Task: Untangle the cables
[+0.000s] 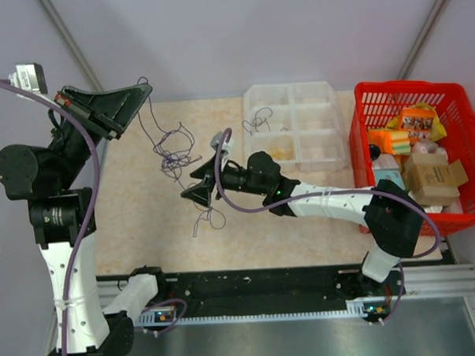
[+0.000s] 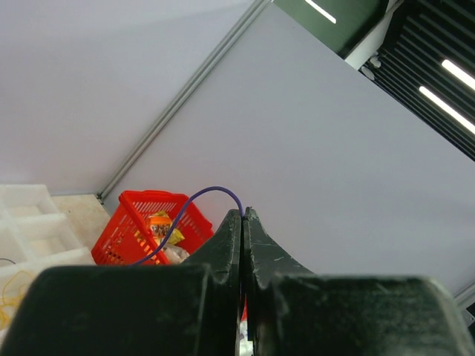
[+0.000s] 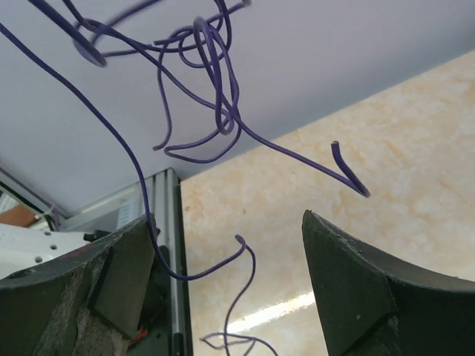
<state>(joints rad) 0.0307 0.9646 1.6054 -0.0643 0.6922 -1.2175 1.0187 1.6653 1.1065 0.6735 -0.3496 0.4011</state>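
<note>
The cables are thin purple wires in a loose tangle hanging over the beige table. My left gripper is raised at the back left and shut on one purple strand, which arcs out of its closed tips in the left wrist view. My right gripper is open beside the tangle's lower strands. In the right wrist view the knot hangs above and beyond the open fingers, and a loose strand curls between them untouched. Another dark wire lies in the white tray.
A white compartment tray stands at the back centre, also in the left wrist view, with yellowish wire in one cell. A red basket of packaged goods stands at the right. A metal rail runs along the near edge.
</note>
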